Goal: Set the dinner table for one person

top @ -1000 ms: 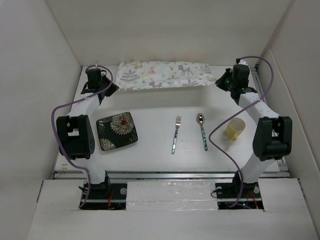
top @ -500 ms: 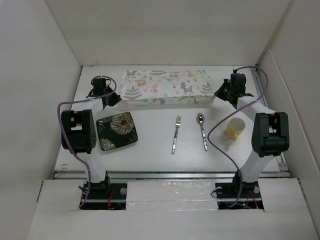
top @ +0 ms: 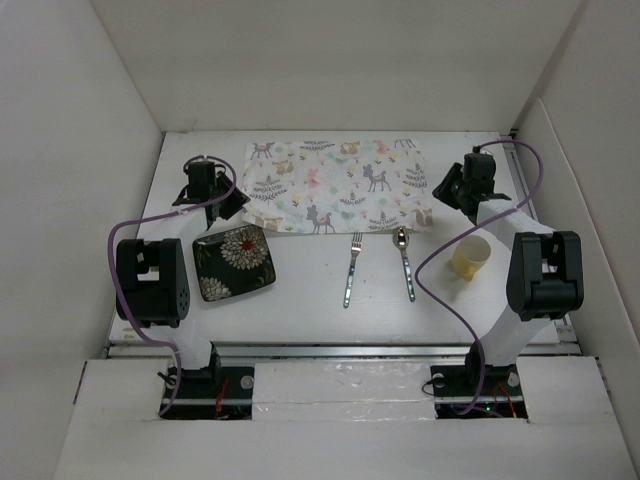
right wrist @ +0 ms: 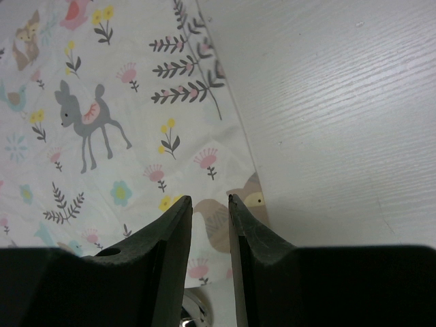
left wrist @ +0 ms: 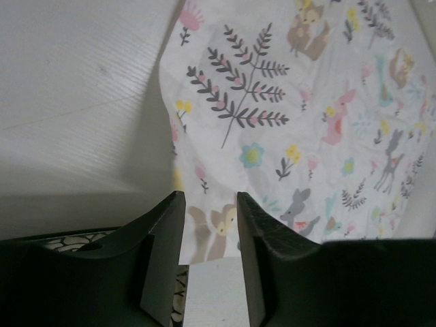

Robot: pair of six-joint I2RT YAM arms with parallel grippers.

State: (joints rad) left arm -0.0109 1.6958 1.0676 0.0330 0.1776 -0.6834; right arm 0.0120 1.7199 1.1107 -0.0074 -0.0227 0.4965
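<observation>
The pastel animal-print placemat (top: 340,185) lies spread flat at the back of the white dinner table (top: 300,305). My left gripper (top: 232,205) hovers at its near left corner; in the left wrist view the gripper (left wrist: 209,197) is open, and the placemat (left wrist: 293,102) corner shows in the gap, untouched. My right gripper (top: 445,187) is at the near right corner; in the right wrist view the gripper (right wrist: 210,199) is also open over the placemat (right wrist: 102,102). A dark floral plate (top: 234,262), fork (top: 352,268), spoon (top: 404,260) and yellow cup (top: 470,257) lie nearer.
White walls enclose the table on the left, back and right. The plate's edge (left wrist: 75,240) sits just beside my left fingers. The spoon bowl (right wrist: 194,313) shows below my right fingers. Purple cables loop off both arms.
Both grippers pulled the folded placemat toward the near side, unfolding it flat, then opened and let go of its corners.
</observation>
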